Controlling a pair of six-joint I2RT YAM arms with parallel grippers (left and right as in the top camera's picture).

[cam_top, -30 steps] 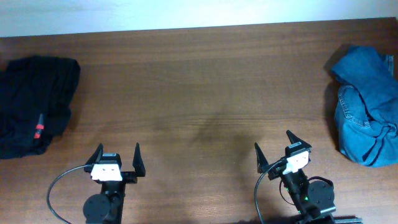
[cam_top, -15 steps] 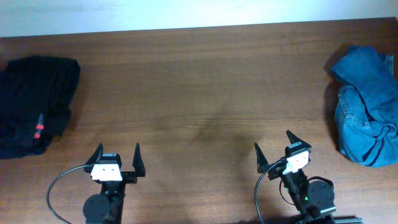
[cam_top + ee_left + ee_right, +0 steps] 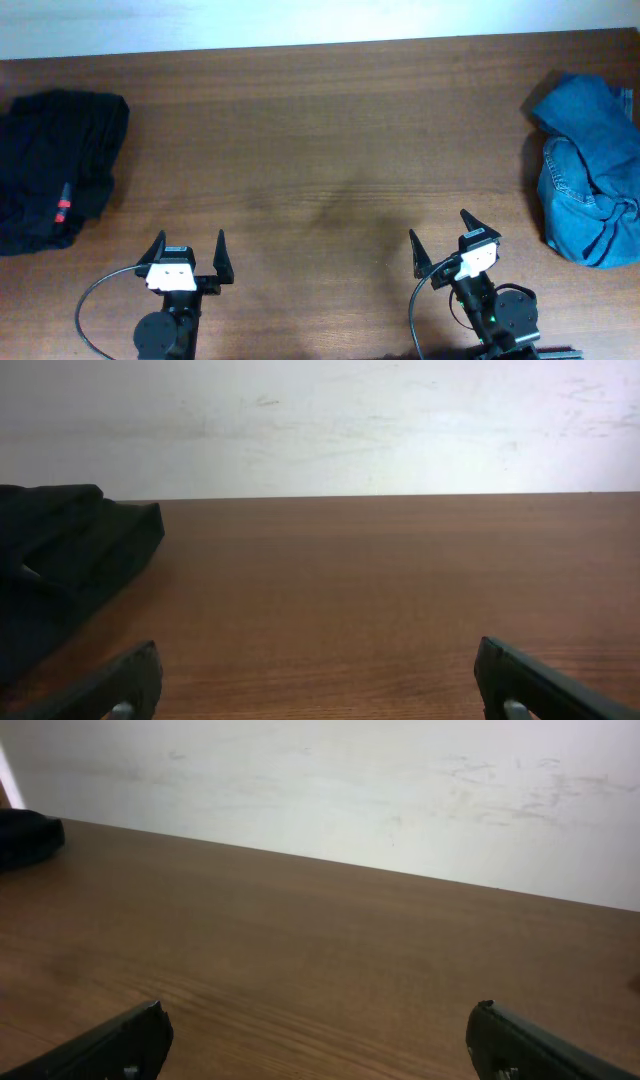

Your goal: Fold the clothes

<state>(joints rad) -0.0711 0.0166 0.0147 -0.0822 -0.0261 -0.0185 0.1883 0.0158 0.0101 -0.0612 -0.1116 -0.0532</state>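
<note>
light: bright, soft, even | shadows: faint dark patch at centre of wooden table (image 3: 340, 205); thin shade beside black garment (image 3: 70, 550) | glare: wall (image 3: 300, 20) washed out bluish-white overhead | focus: wrist views slightly soft, overhead sharp | detail: black garment's folds nearly lost in dark

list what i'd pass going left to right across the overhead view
black garment → left gripper → right gripper → jeans, bunched up at the right edge
</note>
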